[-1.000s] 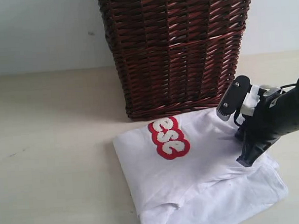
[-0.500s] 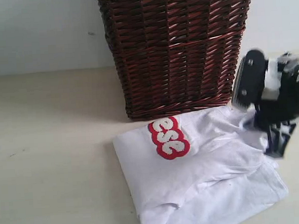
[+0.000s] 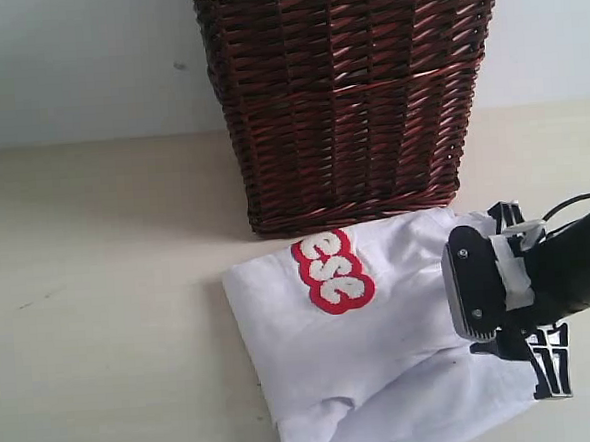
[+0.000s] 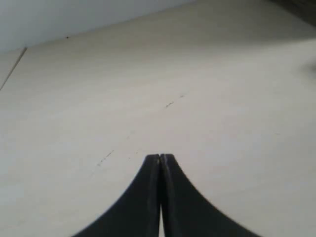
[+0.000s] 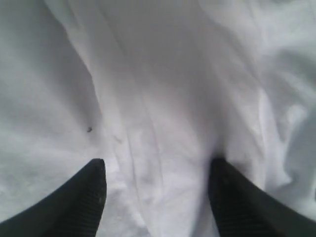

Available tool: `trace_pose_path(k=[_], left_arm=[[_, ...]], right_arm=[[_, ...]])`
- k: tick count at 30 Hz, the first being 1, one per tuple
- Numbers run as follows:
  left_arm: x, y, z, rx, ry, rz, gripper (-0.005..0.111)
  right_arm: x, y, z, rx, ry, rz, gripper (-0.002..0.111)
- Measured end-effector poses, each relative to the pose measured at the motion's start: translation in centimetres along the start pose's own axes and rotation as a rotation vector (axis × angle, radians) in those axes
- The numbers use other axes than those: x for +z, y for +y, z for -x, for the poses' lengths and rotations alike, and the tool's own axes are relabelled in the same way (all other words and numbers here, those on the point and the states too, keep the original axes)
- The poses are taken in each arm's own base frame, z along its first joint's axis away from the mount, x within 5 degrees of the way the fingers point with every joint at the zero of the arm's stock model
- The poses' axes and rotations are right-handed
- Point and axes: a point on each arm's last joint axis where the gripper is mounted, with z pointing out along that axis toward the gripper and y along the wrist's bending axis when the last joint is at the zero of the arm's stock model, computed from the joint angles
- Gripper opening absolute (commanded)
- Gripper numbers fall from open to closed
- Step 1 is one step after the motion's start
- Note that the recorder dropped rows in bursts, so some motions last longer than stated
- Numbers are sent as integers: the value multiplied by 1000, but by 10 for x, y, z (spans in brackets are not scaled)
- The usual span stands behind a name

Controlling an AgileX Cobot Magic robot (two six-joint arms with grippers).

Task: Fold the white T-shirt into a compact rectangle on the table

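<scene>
Right gripper [image 5: 155, 168] spread wide over white T-shirt [image 3: 373, 346] (far edge beside basket [image 3: 348, 98]), left gripper [image 4: 160, 159] closed, open table [image 3: 109, 292] leftward

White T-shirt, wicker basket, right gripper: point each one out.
white T-shirt [image 3: 318, 350], exterior view, plain cloth below the red letters.
wicker basket [image 3: 348, 98], exterior view, front wall.
right gripper [image 5: 157, 170], right wrist view, midway between its fingertips.

Closed left tool [image 4: 160, 159] above table [image 4: 148, 84]
</scene>
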Motion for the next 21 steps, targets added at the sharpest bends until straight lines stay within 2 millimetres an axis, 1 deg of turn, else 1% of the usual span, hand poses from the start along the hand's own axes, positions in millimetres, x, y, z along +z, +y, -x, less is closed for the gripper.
trace_pose_path(k=[4,6,8,9,12,15,19,21], left_arm=[[0,0,0,0,0,0,0],[0,0,0,0,0,0,0],[0,0,0,0,0,0,0],[0,0,0,0,0,0,0],[0,0,0,0,0,0,0],[0,0,0,0,0,0,0],[0,0,0,0,0,0,0],[0,0,0,0,0,0,0]], right_arm=[[14,3,-5,31,22,32,34],[18,4,-6,40,28,44,18],[19,5,-7,45,29,48,4],[19,5,-7,45,29,48,0],[17,4,-6,47,27,39,0],[11,1,-4,42,19,15,0],[-5,-3,2,29,-10,-32,0],[-14,-2,6,20,-42,-28,0]])
